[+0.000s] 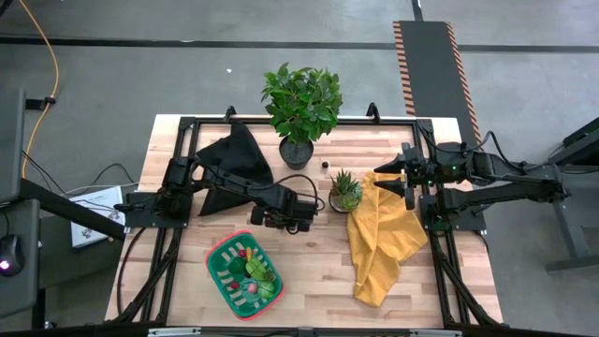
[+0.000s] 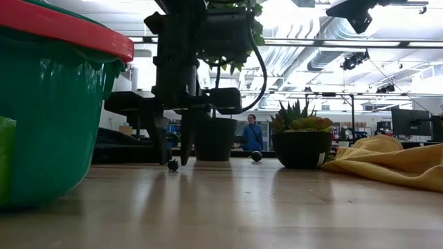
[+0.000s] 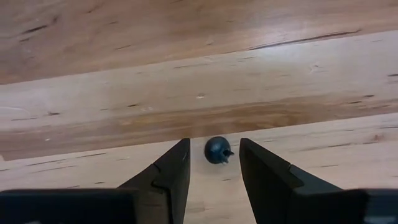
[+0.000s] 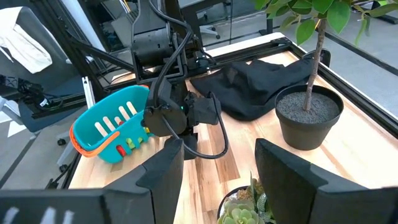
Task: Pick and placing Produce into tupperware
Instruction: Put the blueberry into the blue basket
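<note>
Wooden surface (image 3: 186, 62), small dark ball (image 3: 217, 150) on it.
The left claw (image 3: 213, 171) is spread, ball between its fingertips, not pinched.

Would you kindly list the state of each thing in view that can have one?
left gripper: open, lowered astride the small dark ball
small dark ball: loose on the table, between the fingers, not gripped
right gripper: open, empty, above the yellow cloth
tupperware: upright, produce inside
produce: in the tupperware
yellow cloth: crumpled
black cloth: crumpled
</note>
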Robot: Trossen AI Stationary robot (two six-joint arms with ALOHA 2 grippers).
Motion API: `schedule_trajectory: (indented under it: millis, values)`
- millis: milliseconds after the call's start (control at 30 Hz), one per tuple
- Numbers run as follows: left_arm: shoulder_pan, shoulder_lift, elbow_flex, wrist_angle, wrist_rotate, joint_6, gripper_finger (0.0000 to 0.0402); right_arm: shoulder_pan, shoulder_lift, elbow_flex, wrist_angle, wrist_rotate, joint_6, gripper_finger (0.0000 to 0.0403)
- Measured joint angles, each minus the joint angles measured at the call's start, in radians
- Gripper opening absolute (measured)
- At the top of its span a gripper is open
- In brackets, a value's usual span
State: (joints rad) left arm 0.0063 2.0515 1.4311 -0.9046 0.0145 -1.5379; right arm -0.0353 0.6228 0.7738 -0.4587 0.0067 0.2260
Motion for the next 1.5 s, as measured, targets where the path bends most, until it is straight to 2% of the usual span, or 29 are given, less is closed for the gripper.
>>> schedule_trajectory:
  millis: [933,1033,1333,1500]
  values:
    - [0.0,0.001,0.0,-0.003,0.012,0.011,0.0126,0.0,0.0,0.0,0.0,0.0,0.0,0.0191]
    - [0.0,0.001,0.0,-0.003,0.011,0.011,0.0113,0.0,0.0,0.0,0.0,0.0,0.0,0.0191]
    - [0.0,0.001,0.0,-0.003,0.002,0.015,0.004,0.0,0.0,0.0,0.0,0.0,0.0,0.0191]
    - [0.0,0.0,0.0,-0.004,0.0,0.015,0.0025,0.0,0.0,0.0,0.0,0.0,0.0,0.0191]
